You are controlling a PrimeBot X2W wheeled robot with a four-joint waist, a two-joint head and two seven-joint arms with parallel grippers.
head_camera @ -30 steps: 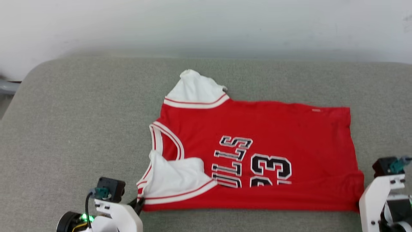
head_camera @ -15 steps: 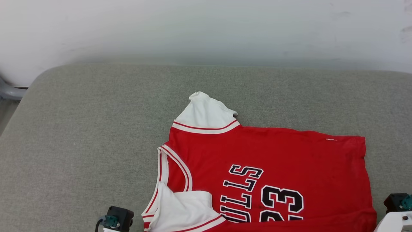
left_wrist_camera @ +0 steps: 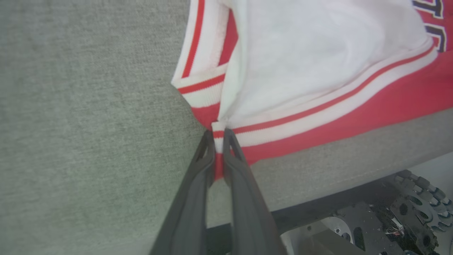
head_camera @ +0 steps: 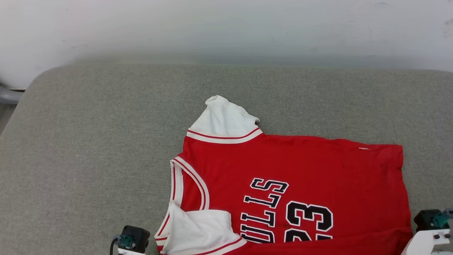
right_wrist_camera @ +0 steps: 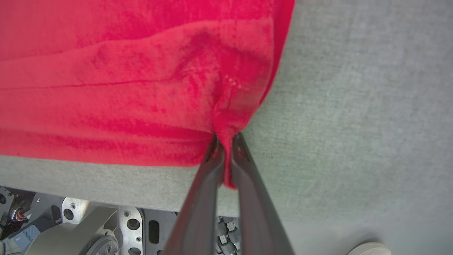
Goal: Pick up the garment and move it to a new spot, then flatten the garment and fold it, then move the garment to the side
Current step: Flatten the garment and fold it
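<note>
Head view has my jersey point(head_camera: 300, 166) lying mostly flat on the grey fabric surface point(head_camera: 106, 141), close to the near edge and a bit right of middle. Collar end points to my left, hem to my right. The far white sleeve sticks out toward the wall point(head_camera: 226, 28). The near white sleeve is flopped over onto the red front, just beside the black lettering, and the lower part of that lettering is hidden under a fold of the red fabric. A few soft wrinkles in the red, nothing major.

Left wrist view: my left tool point(left_wrist_camera: 219, 136) has its two dark fingers pressed together on the striped red-and-white trim at the near shoulder corner, with the cloth pinched between them, right by the surface's front edge.

Right wrist view: my right tool point(right_wrist_camera: 226, 140) is doing the same on the near hem corner, pinching a bunched tuft of red fabric, with creases fanning out from the pinch.

Under the front edge, both wrist views catch some grey metal bits of my base point(right_wrist_camera: 88, 219).
</note>
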